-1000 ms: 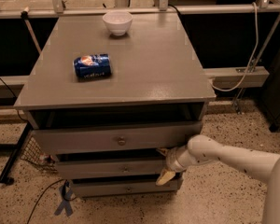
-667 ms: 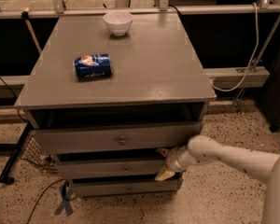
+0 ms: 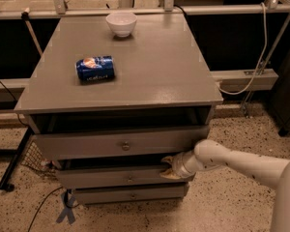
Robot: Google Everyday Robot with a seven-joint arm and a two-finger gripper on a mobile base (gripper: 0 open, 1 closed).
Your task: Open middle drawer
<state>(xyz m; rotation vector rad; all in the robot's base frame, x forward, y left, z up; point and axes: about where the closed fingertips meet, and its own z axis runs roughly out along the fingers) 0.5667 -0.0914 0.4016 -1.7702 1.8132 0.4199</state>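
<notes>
Scanning left to right: can (image 3: 95, 67) and bowl (image 3: 121, 22) sit on the worktop (image 3: 164, 66), upper frame. Middle drawer (image 3: 106, 178) is lower centre, barely out. Pincer (image 3: 167, 167) is at the drawer's right top edge, same spot as a second ago; grip is narrow and closing. Drawer has come out slightly, so I'd say the pull has just started.

The single arm (image 3: 249, 165) enters from the lower right corner of the view and reaches leftward, its white, speckled forearm close to horizontal. A thicker upright link fills the right edge. The forearm ends in a rounded wrist joint (image 3: 208, 156). Beyond it, the end effector (image 3: 168, 168) points left and slightly downward, low in the view, right of centre.
</notes>
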